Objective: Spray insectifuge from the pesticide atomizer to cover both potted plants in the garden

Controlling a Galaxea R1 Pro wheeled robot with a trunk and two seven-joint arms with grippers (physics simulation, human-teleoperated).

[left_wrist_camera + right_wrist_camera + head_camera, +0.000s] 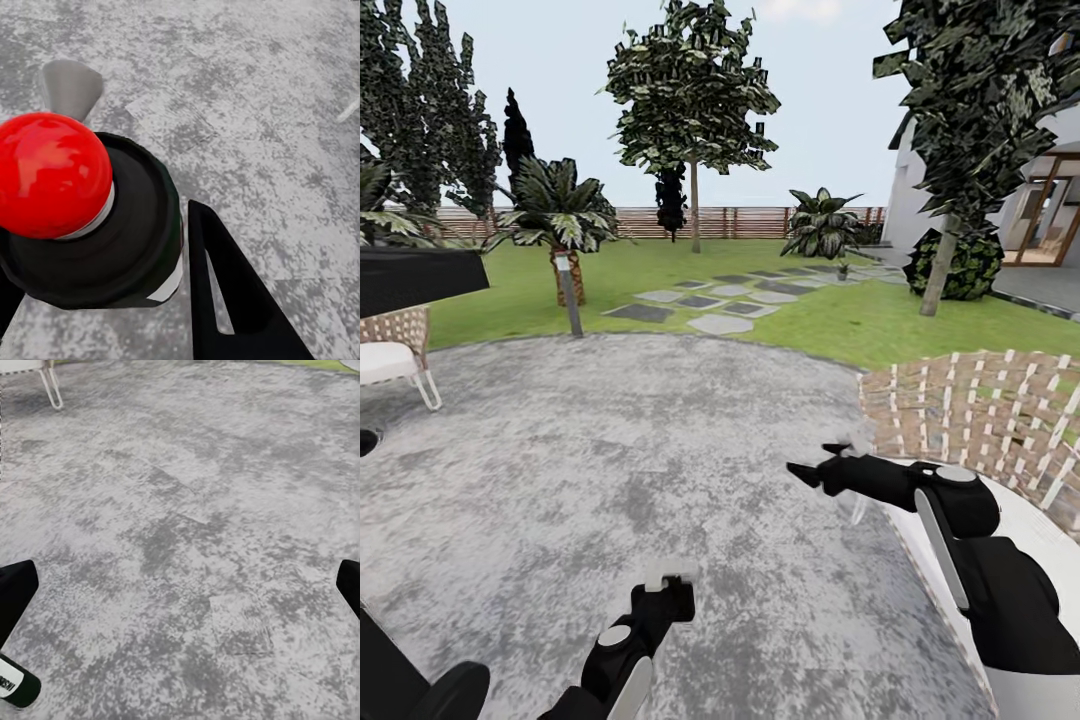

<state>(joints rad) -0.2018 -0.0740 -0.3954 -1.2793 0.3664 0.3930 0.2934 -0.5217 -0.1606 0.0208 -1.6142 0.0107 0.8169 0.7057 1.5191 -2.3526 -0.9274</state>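
Note:
The pesticide atomizer (90, 217), a dark-green bottle with a round red tip and a white label edge, stands between the black fingers (225, 292) of my left gripper (105, 247), which is shut on it. In the head view that left gripper (665, 592) hangs low over the round grey stone patio (610, 450). My right gripper (812, 468) is held out over the patio, open with nothing in it; its fingertips (15, 592) show far apart. A dark-green bottle end (15, 684) shows at a corner of the right wrist view. A tiny low plant (843, 270) sits by the stepping stones, too small to identify.
Lawn with grey stepping stones (720, 300) lies beyond the patio, backed by a slat fence (740, 220). A grey post (568, 292) and a palm (555, 215) stand at the patio's far left edge. Wicker chairs flank me at left (395, 345) and right (980, 420). A round dark bush (958, 265) is near the house.

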